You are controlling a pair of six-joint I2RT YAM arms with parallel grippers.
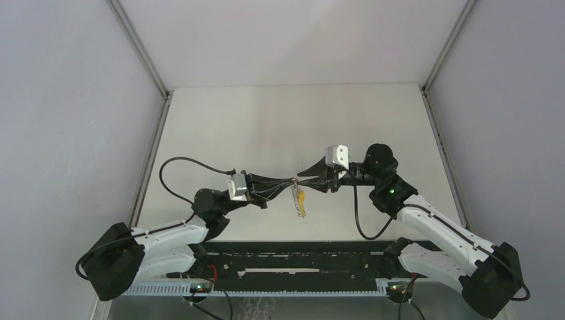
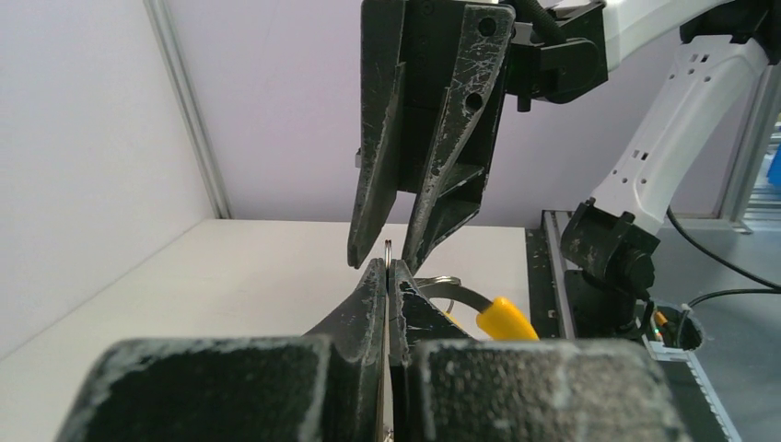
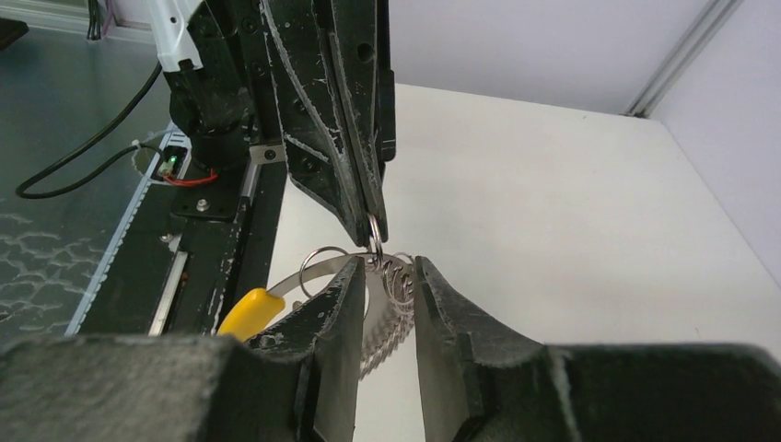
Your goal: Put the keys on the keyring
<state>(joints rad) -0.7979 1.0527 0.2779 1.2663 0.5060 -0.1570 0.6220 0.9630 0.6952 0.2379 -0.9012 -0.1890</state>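
The top camera looks steeply down from high behind the arm bases [image 1: 113, 263], far from the yellow key [image 1: 302, 201]. The left wrist camera sits close, left of the yellow key [image 2: 502, 318], facing right. The right wrist camera sits close opposite, facing left and seemingly tilted downward. All three share the yellow key [image 3: 250, 308].

Right fingers [image 3: 322, 359] black w/ pale scuffs. Key [image 2: 502, 319] head yellow. Keyring [image 3: 385, 333] silver-grey, beaded rim. Table [image 1: 266, 120] off-white.
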